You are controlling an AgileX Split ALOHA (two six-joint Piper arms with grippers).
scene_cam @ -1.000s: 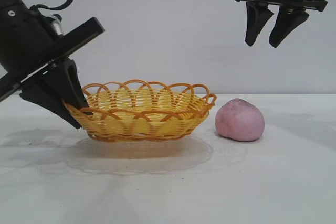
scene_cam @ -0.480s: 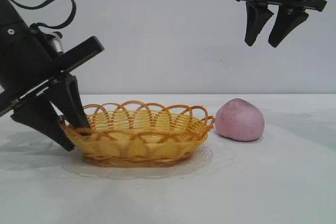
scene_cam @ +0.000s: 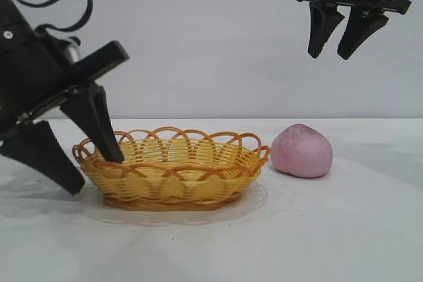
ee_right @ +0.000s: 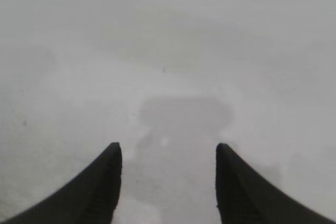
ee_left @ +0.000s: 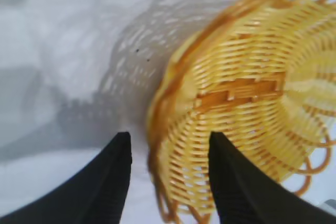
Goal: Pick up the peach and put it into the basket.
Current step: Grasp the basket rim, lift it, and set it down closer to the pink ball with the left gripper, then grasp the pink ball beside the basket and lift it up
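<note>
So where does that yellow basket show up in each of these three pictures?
Exterior view: the basket sits on the table, left of centre, the peach to its right.
Left wrist view: basket fills the right side.
Right wrist view: not in it.
Shared landmark: the left gripper, its fingers open astride the basket's rim, also at.

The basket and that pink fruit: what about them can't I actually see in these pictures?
- Basket floor: exterior view, hidden behind its own near wall.
- Basket's far end: left wrist view, cut off by the frame edge.
- Peach back side: exterior view, faces away; absent from both wrist views.
- Left claw contact with rim: unclear.
</note>
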